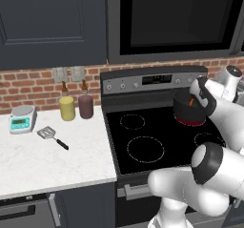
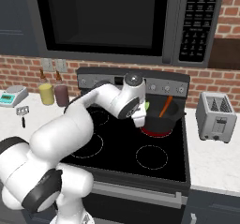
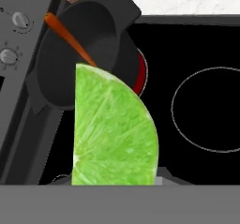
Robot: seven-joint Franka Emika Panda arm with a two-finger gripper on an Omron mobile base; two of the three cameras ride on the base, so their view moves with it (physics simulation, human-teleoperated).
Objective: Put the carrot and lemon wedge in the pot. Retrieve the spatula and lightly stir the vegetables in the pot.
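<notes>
The black pot (image 2: 157, 122) stands on the stove's back right burner, red showing under it. The orange carrot (image 2: 165, 107) leans inside it, its tip poking above the rim. My gripper (image 2: 144, 111) hangs just left of the pot's rim, shut on the lime-green lemon wedge (image 2: 146, 105). In the hand view the wedge (image 3: 112, 129) hides the fingertips, with the pot (image 3: 61, 78) and carrot (image 3: 69, 34) beyond it. The spatula (image 1: 51, 136) lies flat on the white counter left of the stove, head toward the wall; it is also small at the far left in the right base view (image 2: 22, 112).
A yellow bottle (image 1: 66, 108) and a dark bottle (image 1: 86, 106) stand by the brick wall, a kitchen scale (image 1: 22, 118) to their left. A toaster (image 2: 215, 116) sits right of the stove. A microwave hangs above the stove. My arm reaches over the front burners (image 1: 145, 149).
</notes>
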